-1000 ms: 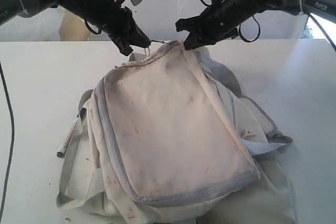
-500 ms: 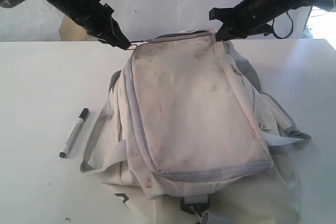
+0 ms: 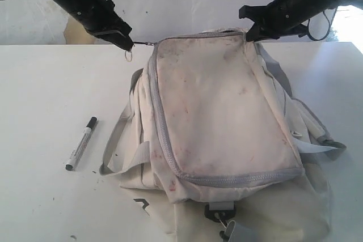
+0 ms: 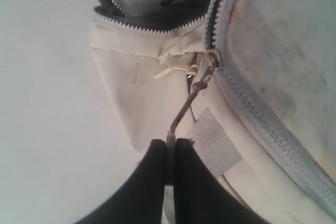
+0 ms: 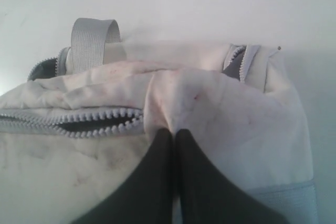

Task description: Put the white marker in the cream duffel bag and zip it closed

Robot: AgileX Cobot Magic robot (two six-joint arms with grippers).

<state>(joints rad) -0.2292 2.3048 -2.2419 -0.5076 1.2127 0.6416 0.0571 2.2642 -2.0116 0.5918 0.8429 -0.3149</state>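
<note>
A white table (image 3: 39, 94) carries a stained cream duffel bag (image 3: 227, 117) right of centre, with a white marker (image 3: 81, 143) near its left side.

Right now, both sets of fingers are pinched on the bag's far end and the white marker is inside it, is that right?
Not the marker part. The white marker lies out on the table beside the cream duffel bag, as the exterior view shows. The left fingers and right fingers are pinched on the bag's far end.
</note>
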